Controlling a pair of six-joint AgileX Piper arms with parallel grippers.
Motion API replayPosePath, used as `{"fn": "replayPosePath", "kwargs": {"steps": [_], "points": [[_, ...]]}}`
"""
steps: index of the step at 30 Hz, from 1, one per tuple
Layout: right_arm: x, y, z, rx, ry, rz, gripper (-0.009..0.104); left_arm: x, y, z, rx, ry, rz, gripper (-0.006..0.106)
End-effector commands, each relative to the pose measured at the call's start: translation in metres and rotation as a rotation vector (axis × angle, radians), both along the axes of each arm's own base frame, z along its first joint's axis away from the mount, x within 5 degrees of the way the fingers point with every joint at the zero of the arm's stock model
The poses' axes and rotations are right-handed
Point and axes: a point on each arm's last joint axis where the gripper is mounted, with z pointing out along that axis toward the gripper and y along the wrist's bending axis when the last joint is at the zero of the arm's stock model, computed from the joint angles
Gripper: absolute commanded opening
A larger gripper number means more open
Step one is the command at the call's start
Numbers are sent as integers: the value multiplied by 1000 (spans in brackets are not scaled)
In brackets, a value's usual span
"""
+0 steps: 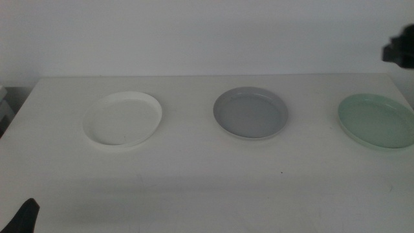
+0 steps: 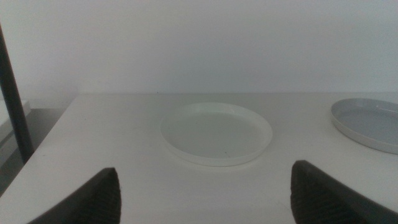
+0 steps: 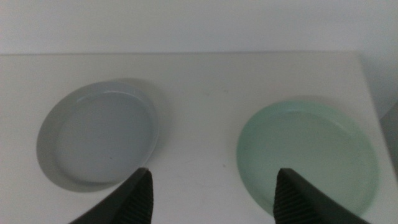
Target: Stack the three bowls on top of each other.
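Three shallow bowls lie apart in a row on the white table (image 1: 194, 188): the white bowl (image 1: 123, 119) at the left, the grey bowl (image 1: 251, 112) in the middle, the mint green bowl (image 1: 378, 122) at the right edge. My left gripper (image 2: 205, 199) is open and empty, low at the table's front left corner (image 1: 22, 217), facing the white bowl (image 2: 216, 132) with the grey bowl (image 2: 368, 123) to its side. My right gripper (image 3: 214, 199) is open and empty, raised above the gap between the grey bowl (image 3: 98, 139) and the green bowl (image 3: 309, 150). A dark part of the right arm (image 1: 400, 50) shows at the far right.
A white wall stands behind the table. A dark upright pole (image 2: 12, 99) stands just off the table's left side. The green bowl lies close to the table's right edge (image 3: 367, 81).
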Motion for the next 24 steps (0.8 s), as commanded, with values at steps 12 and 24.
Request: {"fn": "replayPosePath", "kwargs": {"steps": [12,24], "points": [[123,17,-27,133,134,16,50,-1,1,10,-22,-96,6,105],[183,73,-92,78,236,127,50,-1,1,10,-22,-96,6,105]]}}
